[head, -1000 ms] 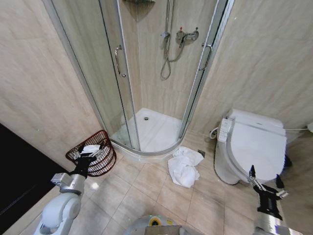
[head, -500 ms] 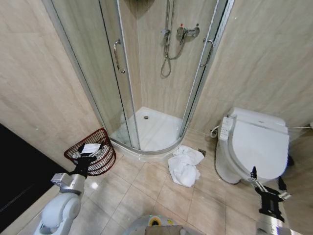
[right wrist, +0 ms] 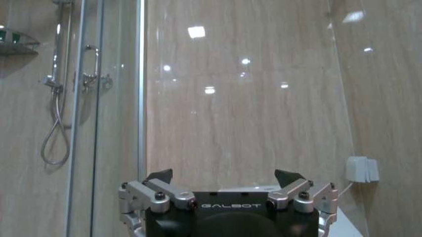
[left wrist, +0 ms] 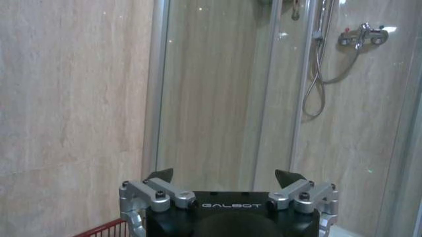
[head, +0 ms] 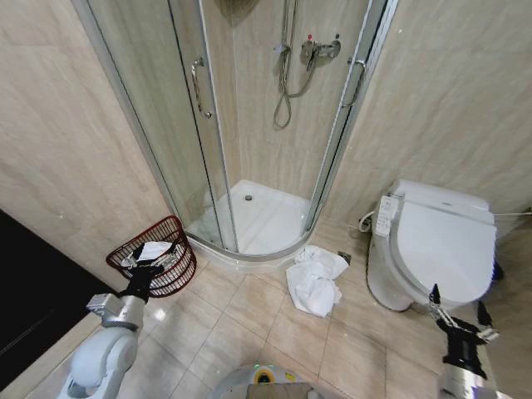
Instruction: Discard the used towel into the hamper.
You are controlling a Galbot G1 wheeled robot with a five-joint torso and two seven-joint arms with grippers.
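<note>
Hamper (head: 154,268): on floor by left wall, beside shower enclosure (head: 249,150), pale cloth inside. Left hand (head: 155,264): over hamper's near rim, fingers spread, empty. Used towel (head: 314,279): crumpled on tiles between shower and toilet (head: 432,245). Right hand (head: 457,314): before toilet, fingers apart, empty.

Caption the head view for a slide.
White crumpled towel on tiled floor beside shower; dark red wire hamper at left, both open grippers empty.

One hamper (head: 152,268), one white towel (head: 314,279) on the floor. One toilet (head: 435,248), one shower stall (head: 258,125). Two grippers.
</note>
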